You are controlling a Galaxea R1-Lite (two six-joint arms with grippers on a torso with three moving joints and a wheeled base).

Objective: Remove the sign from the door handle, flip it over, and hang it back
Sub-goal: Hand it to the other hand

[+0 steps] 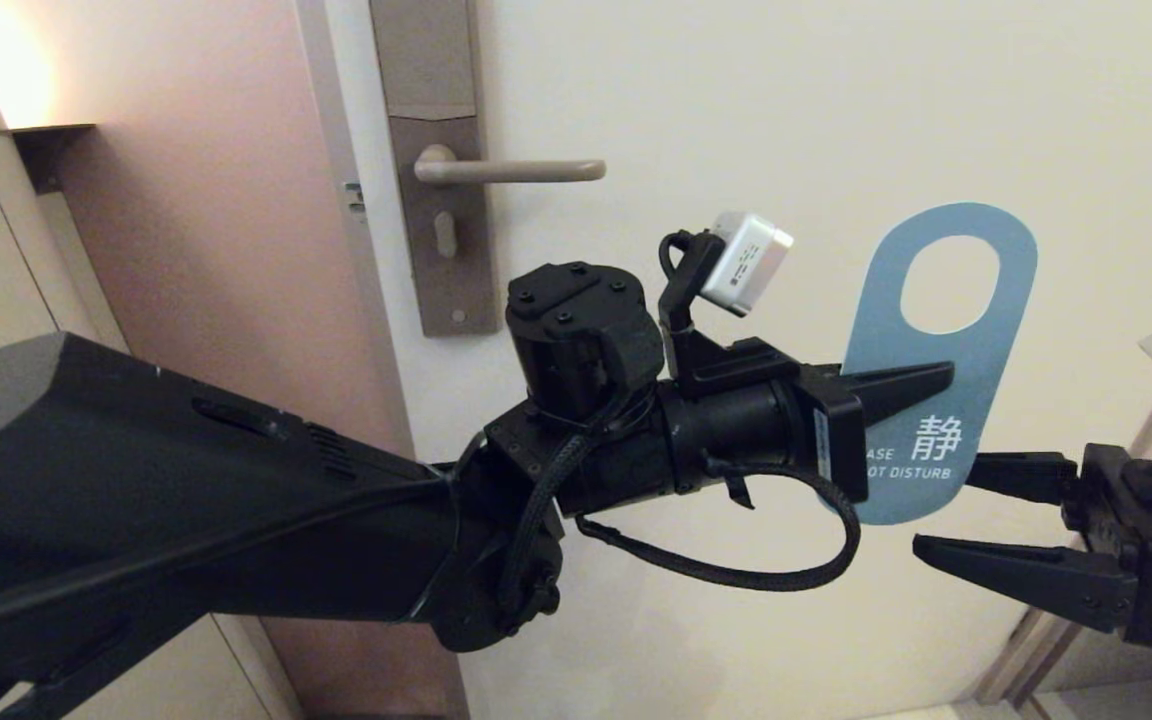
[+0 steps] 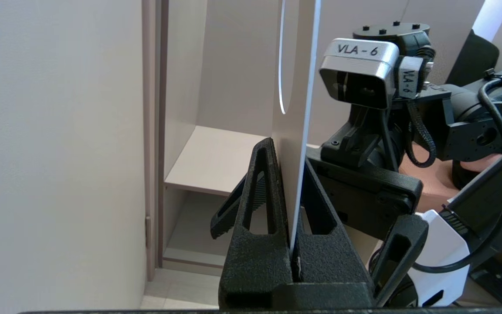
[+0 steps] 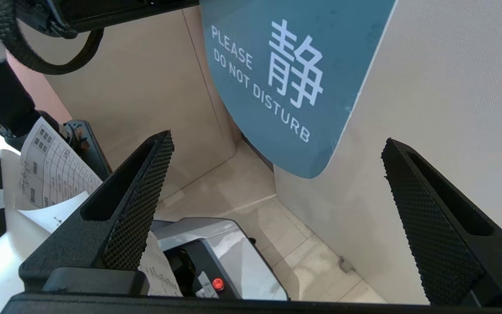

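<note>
The sign (image 1: pixel 976 350) shows its blue "DO NOT DISTURB" side and stands upright in the air, oval hole on top, to the right of and below the door handle (image 1: pixel 516 170). My left gripper (image 1: pixel 926 380) is shut on the sign's left edge at mid height. In the left wrist view the sign (image 2: pixel 292 144) is edge-on between the fingers of the left gripper (image 2: pixel 290 152). My right gripper (image 1: pixel 946 505) is open just right of the sign's lower end and not touching it. From the right gripper (image 3: pixel 277 139) the sign (image 3: pixel 286 78) hangs just beyond the fingertips.
The handle sits on a tall brown-grey plate (image 1: pixel 441 200) with a keyhole, at the left edge of the cream door (image 1: pixel 736 100). A pinkish wall (image 1: pixel 206 250) lies left of the door frame. The robot's base and printed papers (image 3: pixel 55 174) are below.
</note>
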